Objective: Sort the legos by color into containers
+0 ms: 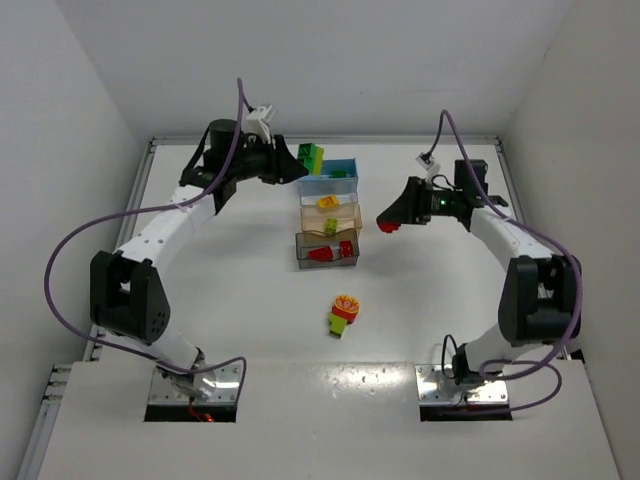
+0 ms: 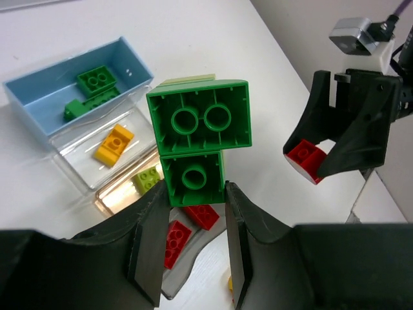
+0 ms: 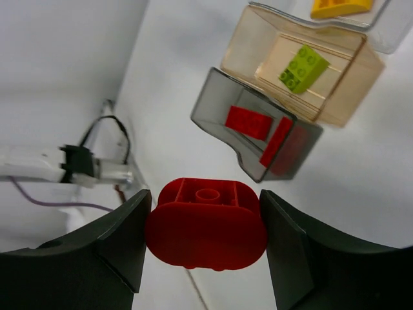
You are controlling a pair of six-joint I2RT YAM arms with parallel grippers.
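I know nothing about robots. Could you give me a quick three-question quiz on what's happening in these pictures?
1. True or false: the right gripper holds a yellow brick.
2. Which bin contains red bricks? A: the blue bin. B: the grey bin. C: the orange bin.
3. Fill in: the left gripper grips a ___ lego clump.
Key: 1 false, its brick is red; 2 B; 3 green.

Both arms (image 1: 160, 235) (image 1: 497, 232) outstretched, jaws clamped.
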